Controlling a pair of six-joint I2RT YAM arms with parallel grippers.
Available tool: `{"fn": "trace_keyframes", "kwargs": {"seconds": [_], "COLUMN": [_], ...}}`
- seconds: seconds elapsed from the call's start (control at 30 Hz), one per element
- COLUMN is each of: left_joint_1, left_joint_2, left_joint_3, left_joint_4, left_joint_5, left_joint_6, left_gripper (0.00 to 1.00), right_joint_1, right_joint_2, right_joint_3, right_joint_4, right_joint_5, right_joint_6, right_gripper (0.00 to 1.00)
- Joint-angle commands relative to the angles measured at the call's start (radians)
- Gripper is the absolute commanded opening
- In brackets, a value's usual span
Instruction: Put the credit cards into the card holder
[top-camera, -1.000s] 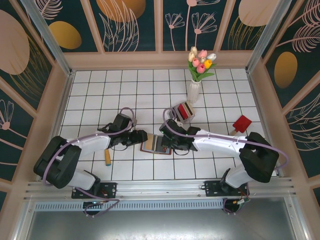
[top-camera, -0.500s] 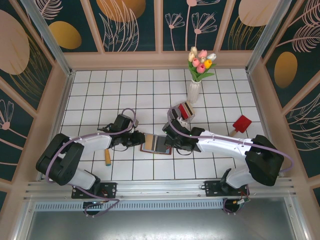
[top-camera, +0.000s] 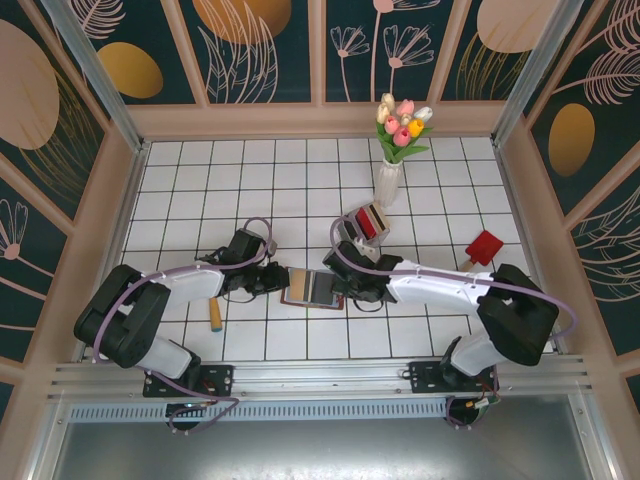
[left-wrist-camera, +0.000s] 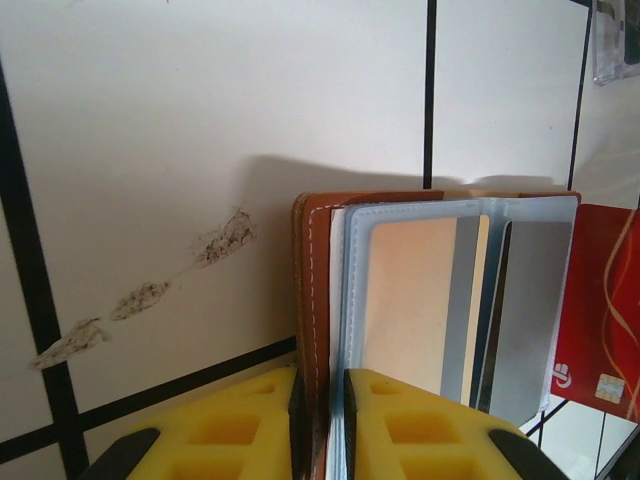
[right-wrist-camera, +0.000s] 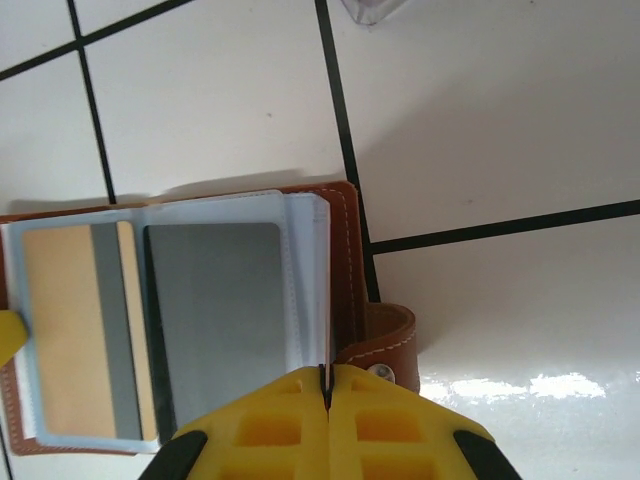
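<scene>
The card holder (top-camera: 312, 288), a brown leather bifold with white stitching, lies open and flat on the white tiled surface (top-camera: 200, 190), its clasp tab (right-wrist-camera: 385, 345) jutting from one side. Its clear sleeves (right-wrist-camera: 300, 250) show a tan card (right-wrist-camera: 65, 330) and a grey card (right-wrist-camera: 220, 320). A red card (left-wrist-camera: 600, 310) with a chip stands upright at its edge, partly covered by a sleeve.

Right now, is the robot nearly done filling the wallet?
Done: a gold card and a dark grey card sit in the brown leather wallet. In hand: left gripper holds the wallet; right gripper apparently pinches a red card. Left: other cards in the clear plastic box.
</scene>
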Motion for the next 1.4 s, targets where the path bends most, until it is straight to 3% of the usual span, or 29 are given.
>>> {"fn": "trace_keyframes", "kwargs": {"seconds": [0.0, 0.43, 0.77, 0.87, 1.03, 1.17, 1.37], "left_joint_1": [-0.002, -0.002, -0.002, -0.003, -0.002, -0.002, -0.002], "left_joint_2": [0.016, 0.016, -0.035, -0.068, -0.136, -0.178, -0.117], "left_joint_3": [-0.004, -0.012, -0.075, -0.097, -0.128, -0.158, -0.117], "left_joint_4": [0.007, 0.039, 0.159, 0.153, 0.121, 0.163, 0.171], "left_joint_5": [0.009, 0.026, 0.037, 0.000, -0.084, -0.088, -0.022], "left_joint_6": [0.015, -0.010, -0.118, -0.133, -0.162, -0.179, -0.141], "left_gripper": [0.20, 0.17, 0.18, 0.24, 0.45, 0.52, 0.54], "right_joint_1": [-0.003, -0.019, -0.017, -0.018, -0.024, -0.031, -0.062], "right_joint_2": [0.042, -0.107, 0.043, 0.068, 0.079, 0.009, -0.079], "right_joint_3": [-0.015, -0.086, -0.024, -0.023, -0.023, -0.056, -0.163], "right_joint_4": [-0.014, 0.269, 0.401, 0.406, 0.385, 0.402, 0.485], "right_joint_5": [0.011, -0.109, -0.213, -0.207, -0.201, -0.199, -0.221], "right_joint_6": [-0.005, -0.055, -0.038, -0.031, -0.022, -0.032, -0.032], "right_gripper": [0.05, 0.07, 0.07, 0.07, 0.07, 0.07, 0.08]}}
